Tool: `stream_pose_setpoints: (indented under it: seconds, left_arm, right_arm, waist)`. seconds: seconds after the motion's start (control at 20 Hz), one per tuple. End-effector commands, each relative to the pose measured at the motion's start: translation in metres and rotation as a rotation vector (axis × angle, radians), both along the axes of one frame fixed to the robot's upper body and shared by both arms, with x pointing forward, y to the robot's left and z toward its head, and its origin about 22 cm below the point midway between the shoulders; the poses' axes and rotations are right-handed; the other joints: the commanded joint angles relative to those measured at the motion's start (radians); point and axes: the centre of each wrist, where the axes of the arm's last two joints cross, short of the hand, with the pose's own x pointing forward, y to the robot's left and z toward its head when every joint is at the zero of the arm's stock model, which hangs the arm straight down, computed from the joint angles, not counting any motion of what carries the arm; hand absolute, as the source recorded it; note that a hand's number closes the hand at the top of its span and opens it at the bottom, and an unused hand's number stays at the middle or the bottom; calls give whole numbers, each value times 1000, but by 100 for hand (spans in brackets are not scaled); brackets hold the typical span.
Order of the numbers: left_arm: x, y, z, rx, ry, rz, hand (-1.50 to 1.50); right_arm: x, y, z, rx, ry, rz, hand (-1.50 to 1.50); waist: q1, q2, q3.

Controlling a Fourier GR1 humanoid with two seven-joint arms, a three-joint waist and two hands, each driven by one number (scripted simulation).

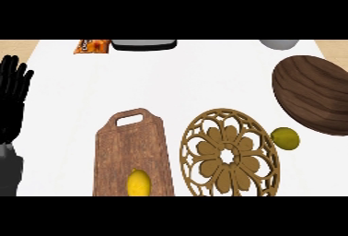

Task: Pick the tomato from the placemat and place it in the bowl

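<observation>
One hand at L edge, fingers straight, resting | bowl at R edge | counter mid open.

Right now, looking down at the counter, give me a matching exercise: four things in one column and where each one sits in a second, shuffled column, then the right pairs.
Things:
1. left hand
2. wooden bowl
3. cutting board
4. round openwork placemat

Places:
A. far right of the counter
B. centre, between the board and a yellow-green fruit
C. left edge of the view, fingers up, resting
D. left of centre, with a yellow fruit on its near end

Pairs: 1-C, 2-A, 3-D, 4-B
</observation>
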Motion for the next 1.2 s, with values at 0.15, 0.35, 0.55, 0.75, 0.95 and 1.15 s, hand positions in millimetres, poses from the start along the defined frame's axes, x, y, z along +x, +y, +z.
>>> stream_pose_setpoints:
  seconds: [0.15, 0.35, 0.55, 0.75, 0.95, 1.15]
  left_arm:
    - [5, -16, -9, -2, -10, -24, 0]
    - [9, -25, 3, 10, -7, -47, 0]
    - [22, -32, -2, 2, -10, -48, 0]
    - [23, -23, 7, 2, 9, -60, 0]
    - [26, -21, 14, 30, -22, -58, 0]
    - [18, -11, 6, 17, -18, -49, 0]
  right_arm:
    - [-15, -21, 52, 91, -252, 134, 150]
    - [0, -19, 61, 277, -303, 226, 150]
    - [16, -15, 83, 310, -275, 246, 150]
    - [47, -2, 88, 348, -254, 267, 150]
    - [83, 16, 96, 340, -207, 279, 150]
    - [128, 46, 88, 350, -169, 317, 150]
  waist:
    - [32, 4, -4]
    - [42, 1, -6]
    - [45, 7, -7]
    - [59, 7, -8]
    - [63, 7, -9]
    - [55, 3, -10]
